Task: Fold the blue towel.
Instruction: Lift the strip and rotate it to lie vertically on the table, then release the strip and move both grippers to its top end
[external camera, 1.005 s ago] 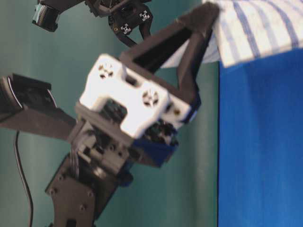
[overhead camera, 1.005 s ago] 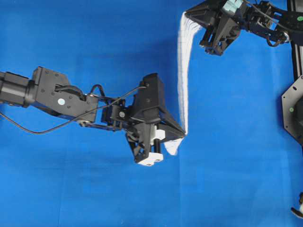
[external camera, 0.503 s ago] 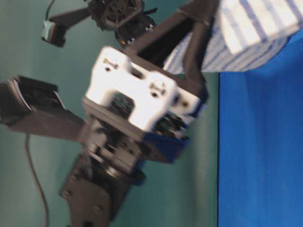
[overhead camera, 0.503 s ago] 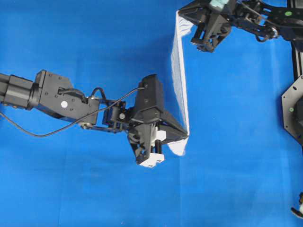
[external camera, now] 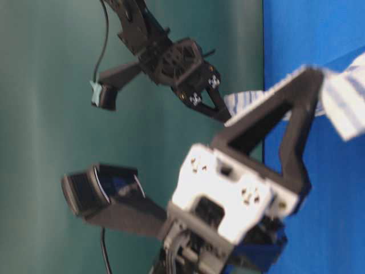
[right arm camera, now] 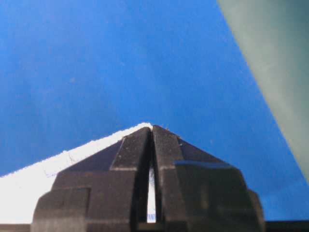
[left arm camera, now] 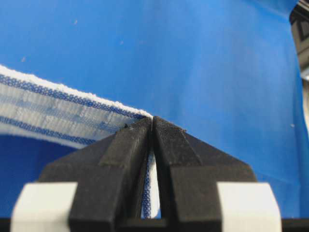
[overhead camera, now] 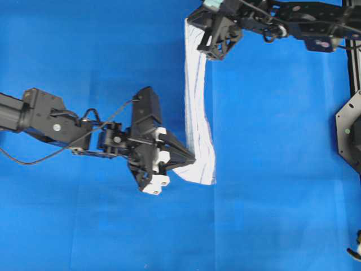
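Left gripper (overhead camera: 192,162): clamped on blue towel (overhead camera: 194,113) corner.
Right gripper (overhead camera: 189,20): pinched the opposite corner.
Towel: hung stretched between both.

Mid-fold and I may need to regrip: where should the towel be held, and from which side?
At its corners, as now: left gripper and right gripper each pinch one end of the blue towel, approaching edge-on from its left in the overhead view. The thin hem fits shut jaws.
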Robot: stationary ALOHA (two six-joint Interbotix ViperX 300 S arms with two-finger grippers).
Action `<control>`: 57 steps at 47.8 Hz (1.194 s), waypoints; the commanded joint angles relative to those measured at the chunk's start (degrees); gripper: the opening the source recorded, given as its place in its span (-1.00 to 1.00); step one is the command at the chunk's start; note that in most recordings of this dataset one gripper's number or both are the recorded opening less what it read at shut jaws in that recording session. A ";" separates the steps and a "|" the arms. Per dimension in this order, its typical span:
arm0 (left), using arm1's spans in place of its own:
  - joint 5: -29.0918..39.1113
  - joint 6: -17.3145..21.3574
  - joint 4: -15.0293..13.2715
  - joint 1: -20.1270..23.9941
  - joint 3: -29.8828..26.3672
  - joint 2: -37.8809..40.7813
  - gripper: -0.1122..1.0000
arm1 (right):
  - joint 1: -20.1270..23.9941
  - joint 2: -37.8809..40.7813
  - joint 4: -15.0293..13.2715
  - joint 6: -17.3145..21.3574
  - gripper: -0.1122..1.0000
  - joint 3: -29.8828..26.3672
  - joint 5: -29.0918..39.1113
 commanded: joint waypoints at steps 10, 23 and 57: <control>-1.14 -0.88 0.18 -2.72 2.72 -3.34 -0.75 | -0.62 2.72 -0.18 -0.18 -0.75 -5.36 0.35; -0.97 -0.79 0.18 -2.46 3.25 -3.34 -0.60 | 0.53 4.57 -1.93 -0.35 -0.75 -7.12 1.93; 0.97 0.70 0.62 -1.32 3.87 -5.01 0.20 | 2.29 4.92 -7.38 -0.18 0.80 -8.88 2.29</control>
